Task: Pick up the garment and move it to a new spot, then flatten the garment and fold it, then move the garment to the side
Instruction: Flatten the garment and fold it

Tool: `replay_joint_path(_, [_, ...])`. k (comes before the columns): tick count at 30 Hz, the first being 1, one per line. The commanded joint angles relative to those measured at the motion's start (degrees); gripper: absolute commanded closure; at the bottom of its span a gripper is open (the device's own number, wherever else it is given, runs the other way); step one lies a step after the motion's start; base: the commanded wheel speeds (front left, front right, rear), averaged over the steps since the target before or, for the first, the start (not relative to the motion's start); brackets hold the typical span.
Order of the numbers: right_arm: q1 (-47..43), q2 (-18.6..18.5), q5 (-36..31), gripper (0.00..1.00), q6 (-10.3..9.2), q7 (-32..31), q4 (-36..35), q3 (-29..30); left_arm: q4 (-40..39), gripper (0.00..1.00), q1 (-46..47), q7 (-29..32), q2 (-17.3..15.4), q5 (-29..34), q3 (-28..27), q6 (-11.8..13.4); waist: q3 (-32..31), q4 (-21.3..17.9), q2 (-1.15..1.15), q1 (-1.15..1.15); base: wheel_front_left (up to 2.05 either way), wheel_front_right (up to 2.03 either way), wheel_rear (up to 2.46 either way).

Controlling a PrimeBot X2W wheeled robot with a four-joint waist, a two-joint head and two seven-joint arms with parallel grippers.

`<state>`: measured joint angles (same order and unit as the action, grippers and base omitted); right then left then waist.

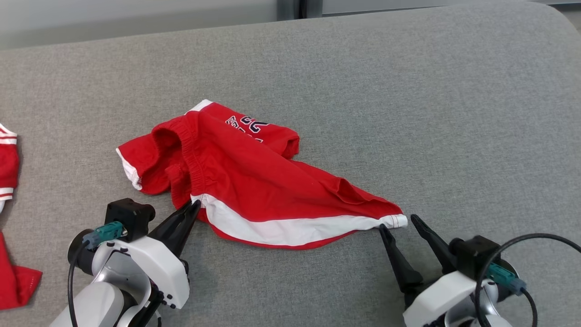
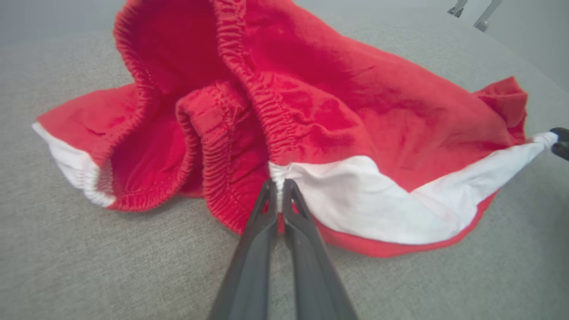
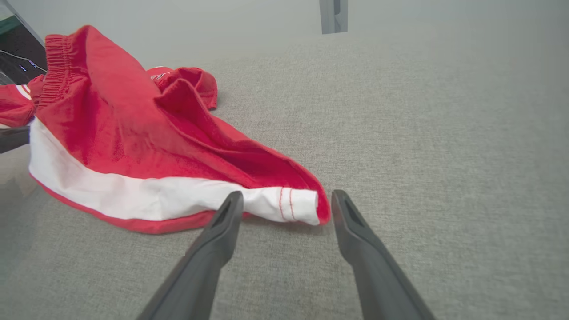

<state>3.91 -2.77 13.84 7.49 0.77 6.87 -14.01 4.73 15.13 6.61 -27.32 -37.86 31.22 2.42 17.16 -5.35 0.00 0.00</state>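
Note:
The garment (image 1: 254, 181) is a pair of red shorts with a white side stripe and an elastic waistband, lying crumpled on the grey fabric surface (image 1: 408, 113). My left gripper (image 1: 194, 206) is shut on the garment where the white stripe meets the waistband; in the left wrist view its tips (image 2: 279, 183) pinch the white cloth of the shorts (image 2: 346, 133). My right gripper (image 1: 398, 223) stands open at the stripe's hem corner. In the right wrist view that gripper (image 3: 286, 198) straddles the white hem end of the garment (image 3: 133, 142) without closing on it.
Another red and white garment (image 1: 9, 181) lies at the left edge of the surface. The surface's far edge runs along the top of the head view, with a dark post (image 1: 299, 8) behind it. Bare grey fabric stretches to the right and behind the shorts.

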Motion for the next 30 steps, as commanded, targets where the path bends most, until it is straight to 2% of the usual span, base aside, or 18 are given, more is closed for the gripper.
replay_joint_path(1, [0.85, -0.31, 0.24, 0.0, 0.01, 0.55, 0.65, -0.32, -0.09, 1.0, 0.11, -0.27, -0.15, 0.38, -0.1, 0.2, 0.18, 0.17, 0.0, 0.0, 0.0, 0.0, 0.0])
replay_joint_path(2, [1.39, -0.32, 0.45, 0.43, 0.02, 0.55, 1.24, -0.59, -0.07, 1.0, 0.21, -0.35, -0.16, 0.42, -0.06, 0.19, 0.26, 0.29, 0.0, 0.0, 0.0, 0.0, 0.0])
replay_joint_path(6, [3.17, -0.32, 1.23, 1.0, 0.02, 1.15, 2.95, -1.29, -0.17, 1.0, 0.71, -0.83, -0.05, 0.67, 0.04, 0.2, 0.69, 0.81, 0.0, 0.0, 0.0, 0.0, 0.0])
replay_joint_path(13, [4.52, -0.33, 0.91, 1.0, 0.01, 2.04, 2.44, -0.61, -1.07, 1.0, 1.73, -2.78, -0.17, 1.38, -0.62, 0.76, 0.98, 0.93, 0.0, 0.0, 0.0, 0.0, 0.0])
replay_joint_path(22, [8.77, -0.31, -2.17, 1.0, 0.02, 2.71, -5.84, 2.82, -6.89, 1.0, 5.98, -4.82, -2.09, 3.68, -3.16, 2.35, 0.14, 0.72, 0.0, 0.0, 0.0, 0.0, 0.0])
replay_joint_path(30, [15.2, -0.88, -4.55, 1.0, 0.01, 1.18, -12.22, 8.1, -10.98, 1.0, 11.61, -4.61, -2.38, 3.71, -5.79, 3.31, -1.52, 1.69, 0.0, 0.0, 0.0, 0.0, 0.0])
